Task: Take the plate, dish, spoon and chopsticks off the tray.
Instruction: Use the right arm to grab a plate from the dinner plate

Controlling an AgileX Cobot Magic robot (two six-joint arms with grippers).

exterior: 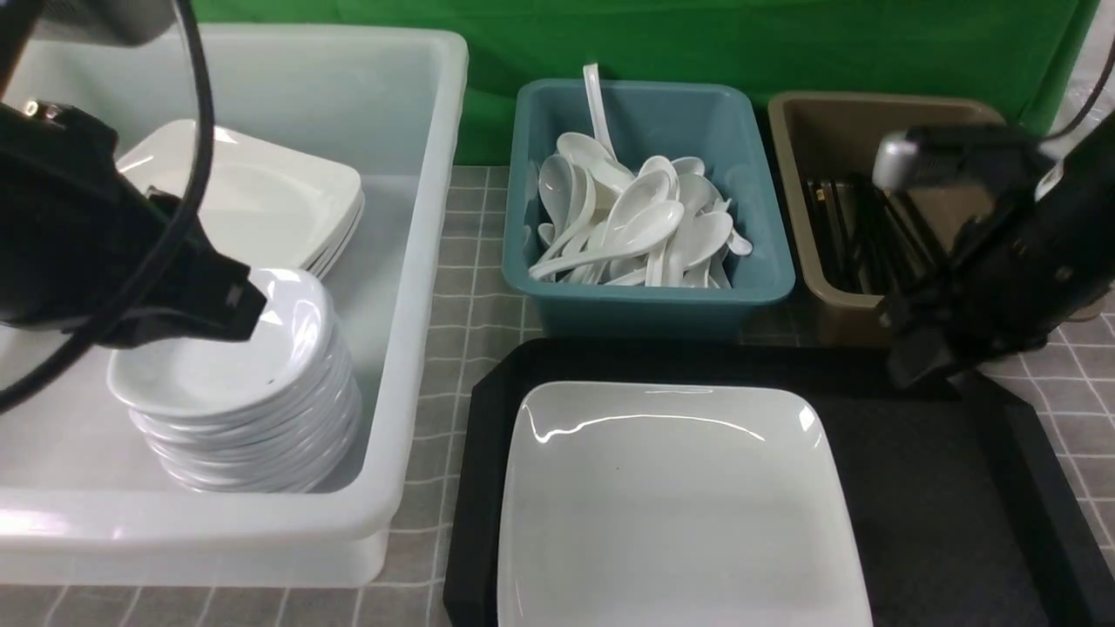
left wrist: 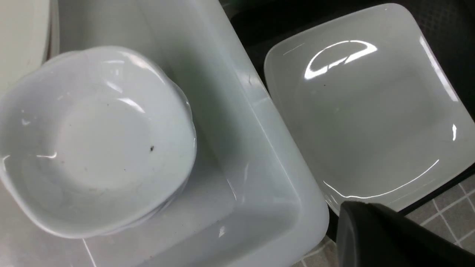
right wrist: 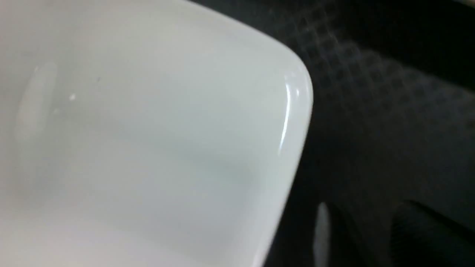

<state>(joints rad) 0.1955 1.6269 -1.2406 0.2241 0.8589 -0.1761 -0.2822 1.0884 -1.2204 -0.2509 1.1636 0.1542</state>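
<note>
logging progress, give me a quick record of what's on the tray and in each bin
tray: black, holds one plate on its left part
white bin: stack of small dishes, stack of square plates
teal bin: spoons
brown bin: chopsticks
left to clear: plate
left claw: shut, near the small dishes

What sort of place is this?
Likely a mock canteen dish-return station set up for robot training: a white bin of stacked dishes, a teal bin of soup spoons, and a green backdrop behind.
</note>
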